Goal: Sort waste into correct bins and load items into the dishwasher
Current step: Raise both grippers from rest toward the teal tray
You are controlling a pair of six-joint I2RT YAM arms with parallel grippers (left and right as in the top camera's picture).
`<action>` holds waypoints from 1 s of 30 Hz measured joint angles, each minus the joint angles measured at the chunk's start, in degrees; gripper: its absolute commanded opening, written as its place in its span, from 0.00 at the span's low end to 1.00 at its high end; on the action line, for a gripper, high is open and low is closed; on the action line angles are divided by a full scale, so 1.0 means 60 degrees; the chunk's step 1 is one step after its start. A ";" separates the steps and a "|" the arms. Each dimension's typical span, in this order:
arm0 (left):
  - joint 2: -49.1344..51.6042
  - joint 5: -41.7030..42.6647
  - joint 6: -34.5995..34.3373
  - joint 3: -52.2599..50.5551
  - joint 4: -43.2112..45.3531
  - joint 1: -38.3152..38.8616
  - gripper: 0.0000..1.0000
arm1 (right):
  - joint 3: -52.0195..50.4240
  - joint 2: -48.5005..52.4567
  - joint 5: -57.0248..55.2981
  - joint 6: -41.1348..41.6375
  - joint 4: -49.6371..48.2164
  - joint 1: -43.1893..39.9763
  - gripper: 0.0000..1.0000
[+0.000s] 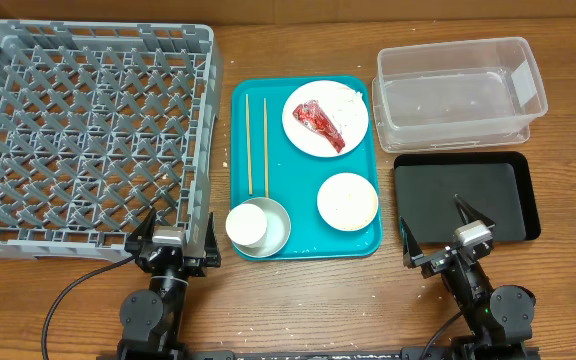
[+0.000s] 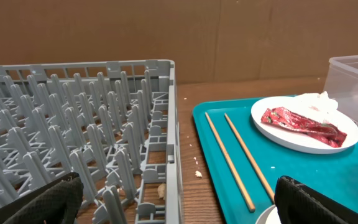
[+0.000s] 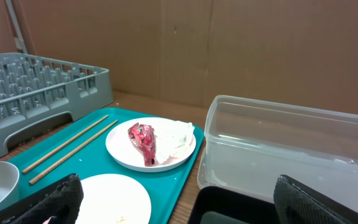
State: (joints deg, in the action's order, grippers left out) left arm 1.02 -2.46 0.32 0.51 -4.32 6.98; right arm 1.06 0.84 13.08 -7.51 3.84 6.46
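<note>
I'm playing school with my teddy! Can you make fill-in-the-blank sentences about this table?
The red wrapper lies on the round ____.
The two chopsticks lie on the teal ____.
The white cup sits inside a grey-blue ____.
The left claw and right claw are both ____.
Missing words: plate, tray, bowl, open.

No text, label, brand, number or sign can be read in any view. The red wrapper [image 1: 320, 126] on the plate [image 1: 356, 128] has a mottled surface, but it is too small and blurred to tell whether that is print.
</note>
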 measured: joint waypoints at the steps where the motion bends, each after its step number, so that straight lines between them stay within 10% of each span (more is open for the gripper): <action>1: 0.0000 0.0000 0.0000 0.0000 0.0000 0.0000 1.00 | 0.0000 0.0004 0.0000 0.0000 0.0004 0.0000 1.00; 30: 0.0004 0.0004 0.0000 0.0000 0.0000 0.0000 1.00 | 0.0000 0.0175 0.0000 -0.0004 0.0004 0.0000 1.00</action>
State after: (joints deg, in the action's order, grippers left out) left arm 1.04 -2.44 0.32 0.51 -4.32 6.98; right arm 1.06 1.89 13.08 -7.53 3.86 6.46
